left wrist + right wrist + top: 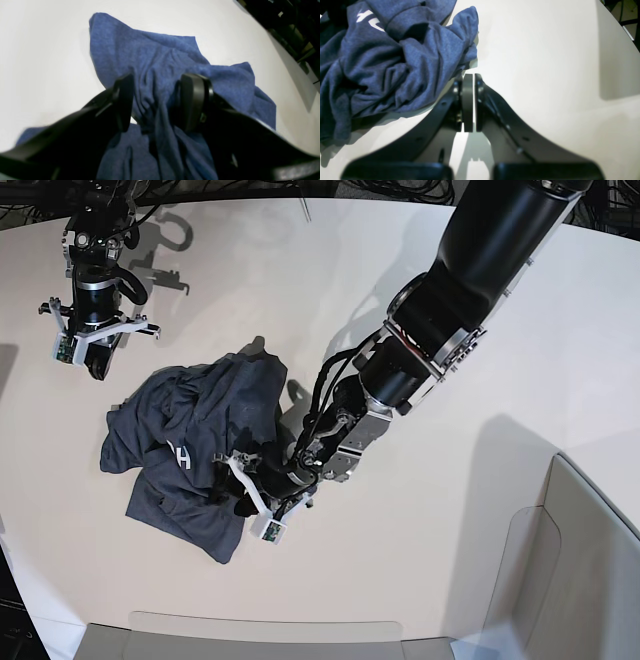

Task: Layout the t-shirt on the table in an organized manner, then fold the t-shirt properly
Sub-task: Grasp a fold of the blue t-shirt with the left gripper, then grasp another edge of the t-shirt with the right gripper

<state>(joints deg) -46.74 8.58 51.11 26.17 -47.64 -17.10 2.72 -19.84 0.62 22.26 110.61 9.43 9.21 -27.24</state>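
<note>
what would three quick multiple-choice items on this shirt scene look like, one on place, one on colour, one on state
1. Where is the right gripper?
A. over bare table beside the t-shirt
B. buried in the t-shirt
C. off the table

2. What colour are the letters on the t-shirt?
A. red
B. white
C. yellow

3. How does the t-shirt lie?
A. spread flat
B. neatly folded
C. crumpled in a heap

Answers:
1 A, the right wrist view shows its shut jaws above the table, cloth off to one side.
2 B, white marks show on the dark cloth.
3 C, it is bunched up, with folds rising between the fingers of the left gripper.
</note>
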